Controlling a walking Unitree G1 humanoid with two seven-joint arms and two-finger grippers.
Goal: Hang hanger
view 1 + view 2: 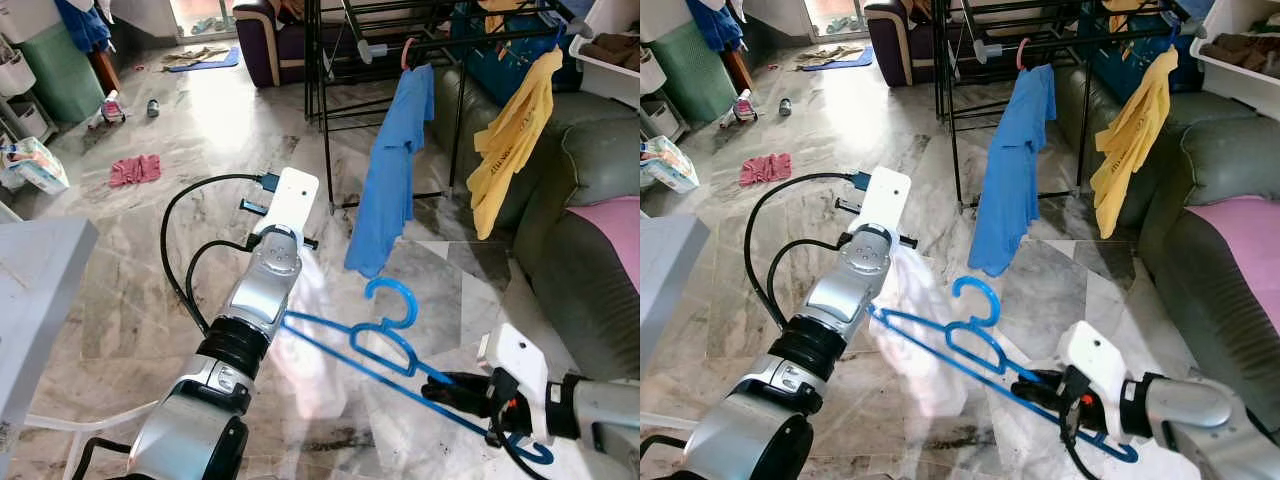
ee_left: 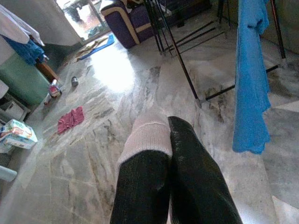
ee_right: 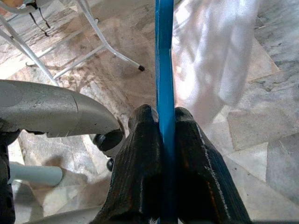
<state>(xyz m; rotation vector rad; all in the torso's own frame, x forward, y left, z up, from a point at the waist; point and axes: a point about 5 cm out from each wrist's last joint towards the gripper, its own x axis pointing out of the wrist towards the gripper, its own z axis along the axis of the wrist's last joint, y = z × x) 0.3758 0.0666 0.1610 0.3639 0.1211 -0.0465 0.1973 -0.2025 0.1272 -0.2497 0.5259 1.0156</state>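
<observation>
A blue plastic hanger [image 1: 385, 345] lies slanted low over the marble floor with its hook [image 1: 395, 290] pointing up. My right gripper [image 3: 164, 112] is shut on the hanger's sloping upper arm and reaches in from the lower right [image 1: 1060, 388]. My left gripper [image 2: 163, 128] is shut on a pale, whitish-pink cloth [image 2: 147, 135]. That cloth [image 1: 920, 330] hangs below my left arm, beside the hanger's far end. A black drying rack [image 1: 330, 60] stands ahead.
A blue shirt [image 1: 395, 170] and a yellow shirt [image 1: 515, 130] hang on the rack. A green sofa [image 1: 590, 230] runs along the right, and a white table [image 1: 35, 290] sits at the left. A pink rag [image 1: 134, 170] lies on the floor further off.
</observation>
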